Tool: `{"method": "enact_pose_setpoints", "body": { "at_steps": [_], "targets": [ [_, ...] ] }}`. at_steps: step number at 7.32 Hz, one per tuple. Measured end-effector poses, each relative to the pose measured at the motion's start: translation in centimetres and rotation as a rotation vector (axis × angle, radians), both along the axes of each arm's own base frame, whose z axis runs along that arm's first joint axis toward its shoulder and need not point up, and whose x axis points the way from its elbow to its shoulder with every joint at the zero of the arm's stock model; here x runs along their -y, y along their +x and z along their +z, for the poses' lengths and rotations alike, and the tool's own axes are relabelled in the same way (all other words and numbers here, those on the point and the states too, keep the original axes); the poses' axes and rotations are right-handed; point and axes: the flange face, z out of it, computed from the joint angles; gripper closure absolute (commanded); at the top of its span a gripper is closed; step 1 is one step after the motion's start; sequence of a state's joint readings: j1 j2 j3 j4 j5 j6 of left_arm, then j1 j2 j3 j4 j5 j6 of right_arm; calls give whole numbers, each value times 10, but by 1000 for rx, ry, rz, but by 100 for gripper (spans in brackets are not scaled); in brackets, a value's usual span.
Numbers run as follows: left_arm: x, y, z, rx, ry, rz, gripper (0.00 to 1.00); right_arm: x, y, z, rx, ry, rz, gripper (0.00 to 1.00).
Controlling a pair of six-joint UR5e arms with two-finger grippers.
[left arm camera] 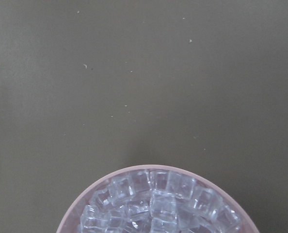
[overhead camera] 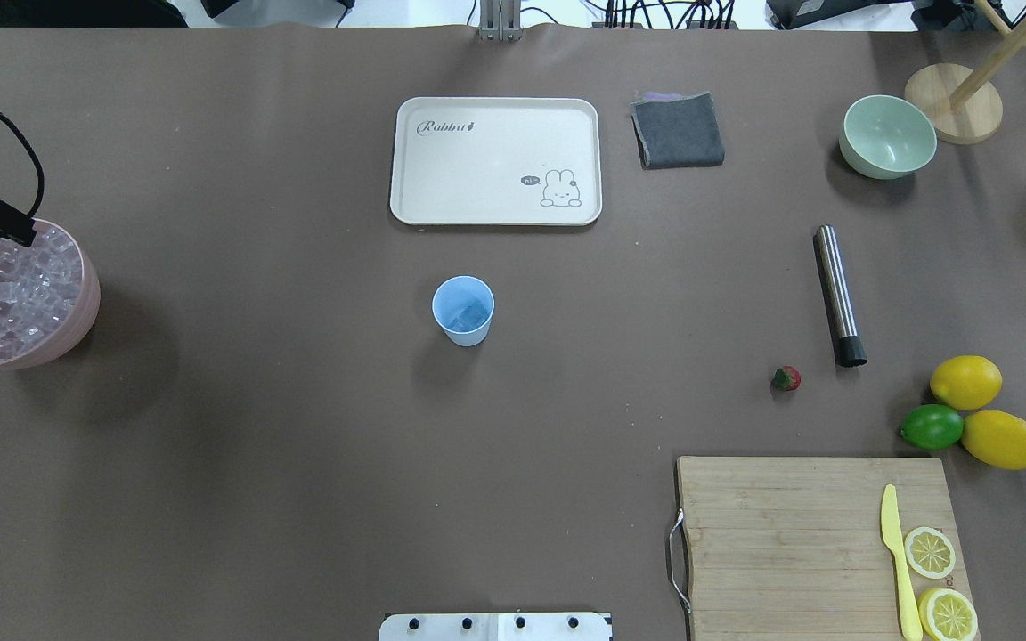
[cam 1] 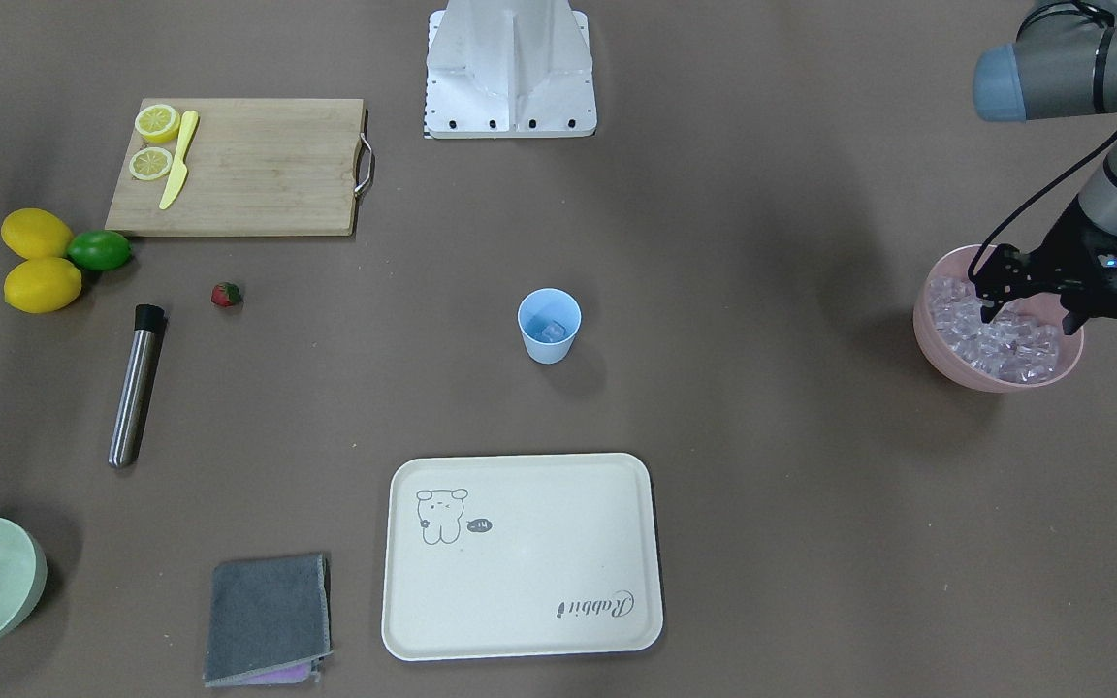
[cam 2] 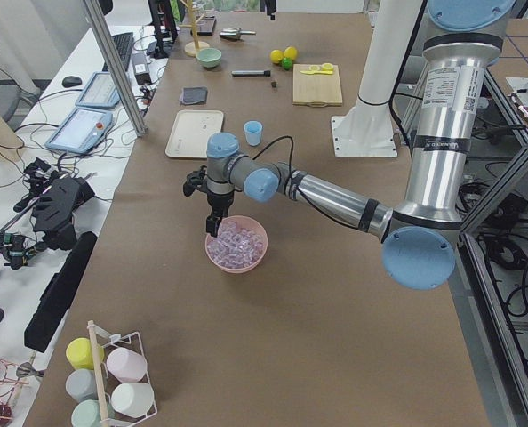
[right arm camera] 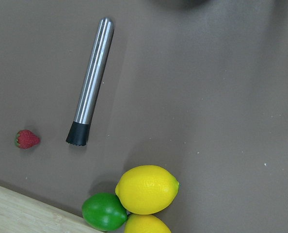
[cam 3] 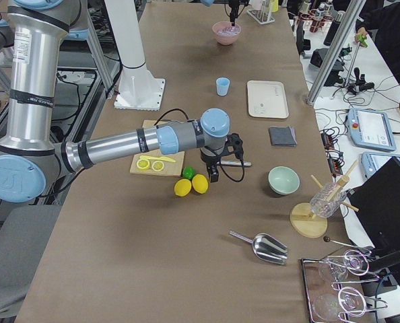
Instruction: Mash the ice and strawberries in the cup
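Left pincer (cam 1: 1028, 312) is held over the pink bowl (cam 1: 935, 351), fingers spread apart, tips hung above the ice (cam 1: 1009, 351). One clear piece is seen inside the cup (cam 1: 550, 326), which is stood upright mid-desk (cam 1: 762, 242), well apart from the bowl. The strawberry (cam 1: 226, 295) is found on the desk near the steel muddler (cam 1: 136, 386). Right pincer (cam 3: 213, 176) is seen only from the side, above the lemons (cam 3: 200, 183); its fingers are apart.
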State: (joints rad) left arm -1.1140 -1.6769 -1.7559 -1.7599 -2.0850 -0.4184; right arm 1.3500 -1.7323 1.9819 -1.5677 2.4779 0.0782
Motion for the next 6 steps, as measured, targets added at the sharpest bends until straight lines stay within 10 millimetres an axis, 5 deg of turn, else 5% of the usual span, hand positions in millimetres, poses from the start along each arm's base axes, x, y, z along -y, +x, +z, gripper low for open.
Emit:
{"method": "enact_pose_setpoints", "body": {
  "at_steps": [2, 6],
  "targets": [
    [6, 4, 27, -54, -70, -44, 9, 1, 0, -2, 0, 5, -1, 0],
    [6, 7, 45, -117, -37, -61, 4, 2, 0, -3, 2, 7, -1, 0]
  ]
}}
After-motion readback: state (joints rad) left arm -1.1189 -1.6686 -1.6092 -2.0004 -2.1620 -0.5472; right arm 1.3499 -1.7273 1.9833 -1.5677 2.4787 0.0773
